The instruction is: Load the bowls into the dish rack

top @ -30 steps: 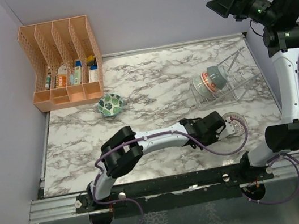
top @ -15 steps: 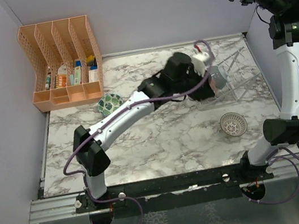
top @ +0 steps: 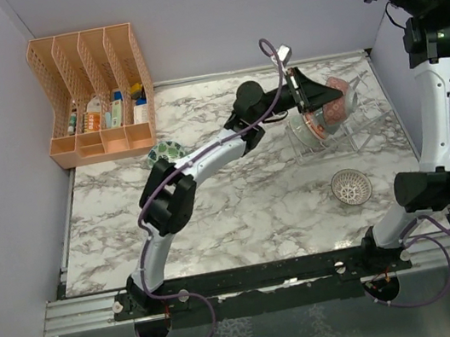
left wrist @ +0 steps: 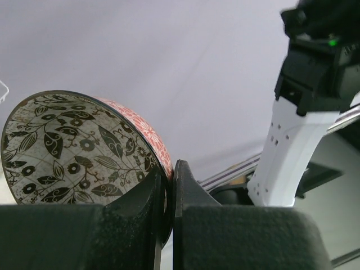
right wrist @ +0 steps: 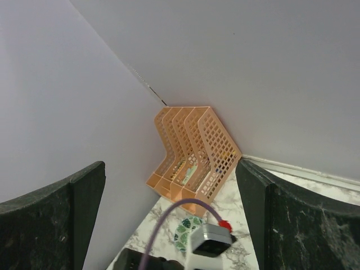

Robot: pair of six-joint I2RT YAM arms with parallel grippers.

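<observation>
Orange plastic formed the perforated file organizer (top: pixel 92 96) at the far left of the veined marble table (top: pixel 240 209). Just beside it lay the green-leaf bowl (top: pixel 164 154), round and glazed, partly hidden behind the left arm (top: pixel 206 159). The left gripper (left wrist: pixel 170 169) was clamped on the thin rim of the red-orange bowl (left wrist: pixel 79 149), whose pale inside carried black leaves. It held this bowl tilted over the clear ribbed dish rack (top: pixel 363 124), where other bowls (top: pixel 314 129) stood on edge. The pink-white lattice bowl (top: pixel 351 186) sat on the marble in front of the rack. The right gripper (right wrist: pixel 171 225) hung high at the far right, its fingers wide apart and holding nothing
</observation>
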